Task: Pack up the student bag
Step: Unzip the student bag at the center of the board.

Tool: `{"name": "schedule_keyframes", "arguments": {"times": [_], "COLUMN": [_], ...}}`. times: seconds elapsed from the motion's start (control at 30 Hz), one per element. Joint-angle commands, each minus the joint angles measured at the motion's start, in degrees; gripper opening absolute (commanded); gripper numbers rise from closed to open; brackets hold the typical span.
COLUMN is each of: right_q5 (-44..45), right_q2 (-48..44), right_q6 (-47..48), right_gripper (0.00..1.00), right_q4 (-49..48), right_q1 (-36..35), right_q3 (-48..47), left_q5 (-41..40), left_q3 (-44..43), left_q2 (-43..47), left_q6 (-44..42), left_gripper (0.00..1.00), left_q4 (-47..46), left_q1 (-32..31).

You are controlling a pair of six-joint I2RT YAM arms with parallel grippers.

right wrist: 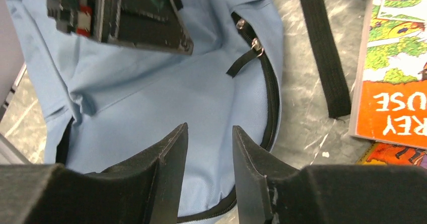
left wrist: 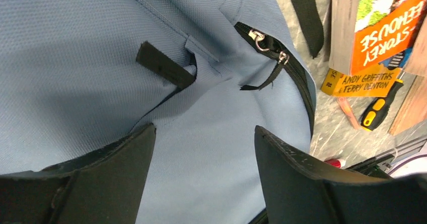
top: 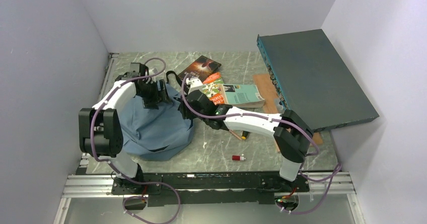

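Note:
The dusty-blue student bag (top: 156,126) lies slumped on the table's left side. It fills the left wrist view (left wrist: 100,58) and the right wrist view (right wrist: 151,98). Its black zipper with metal pulls (left wrist: 269,48) runs along the right edge and also shows in the right wrist view (right wrist: 252,45). My left gripper (top: 151,95) hovers over the bag's top, open and empty (left wrist: 204,128). My right gripper (top: 189,108) is over the bag's right edge, jaws a little apart with nothing between them (right wrist: 209,128).
Books (top: 221,90) lie right of the bag, an orange one (left wrist: 382,27) nearest. A yellow-handled screwdriver (left wrist: 380,110) and a small red-capped item (top: 238,157) lie on the table. A dark teal flat box (top: 312,78) leans at the right. A black strap (right wrist: 322,48) lies beside the bag.

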State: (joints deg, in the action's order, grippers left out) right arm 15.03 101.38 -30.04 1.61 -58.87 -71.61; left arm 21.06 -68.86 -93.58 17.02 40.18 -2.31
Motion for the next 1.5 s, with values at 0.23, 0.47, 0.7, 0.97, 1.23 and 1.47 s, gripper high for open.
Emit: {"name": "schedule_keyframes", "arguments": {"times": [0.23, 0.47, 0.7, 0.97, 1.23, 1.47], "right_q5": [-2.6, -1.1, 3.0, 6.5, -1.6, -16.4], "right_q2": [7.5, 15.4, 21.7, 26.8, 18.6, 12.1], "right_q6": [-6.0, -9.0, -12.3, -15.3, -4.4, -2.5], "right_gripper": [0.39, 0.40, 0.38, 0.22, 0.00, 0.00], "right_q4": [-2.8, -2.5, 1.3, 5.9, -0.2, -3.5], "right_q1": [4.2, 4.9, 5.5, 5.8, 6.2, 8.3], "right_q3": [-8.6, -14.3, -19.8, -25.6, -17.6, -10.7], "left_q5": [-0.9, 0.6, 1.0, 1.4, -2.9, -4.8], "left_q3": [-2.2, -2.0, -2.1, -1.8, -1.7, -6.4], "left_q2": [-3.6, -3.9, -4.4, -4.3, -2.9, -4.1], "left_q6": [-2.2, -2.0, -1.6, -1.1, -1.3, 0.8], "left_gripper": [0.47, 0.42, 0.44, 0.44, 0.76, 1.00], "left_q4": [0.6, 0.3, 0.3, -0.2, -0.3, 1.4], "left_q1": [-0.9, -0.9, -0.9, -0.9, -1.0, -1.2]}}
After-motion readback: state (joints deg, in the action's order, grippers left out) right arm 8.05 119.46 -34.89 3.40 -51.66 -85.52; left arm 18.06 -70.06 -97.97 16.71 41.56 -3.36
